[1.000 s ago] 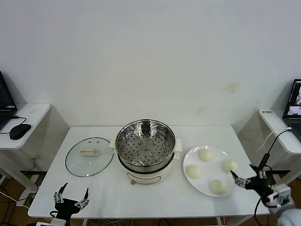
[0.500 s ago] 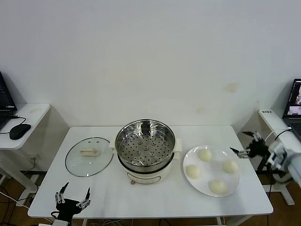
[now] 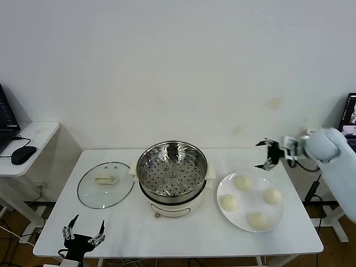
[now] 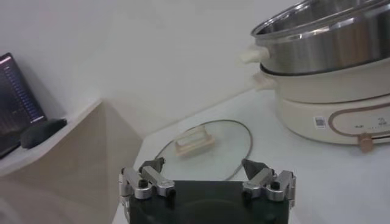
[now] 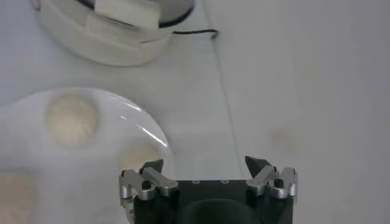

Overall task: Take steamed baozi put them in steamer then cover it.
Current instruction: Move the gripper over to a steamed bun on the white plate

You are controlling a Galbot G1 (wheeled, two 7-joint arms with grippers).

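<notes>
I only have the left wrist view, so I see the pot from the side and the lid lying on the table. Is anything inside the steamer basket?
Observer: No. In the head view the steamer is empty; only its perforated bottom shows.
Operator: Where are the baozi?
Observer: All four baozi lie on a white plate to the right of the steamer.
Operator: And the right arm?
Observer: The right gripper hovers open above the table near the plate's far side, holding nothing.
</notes>
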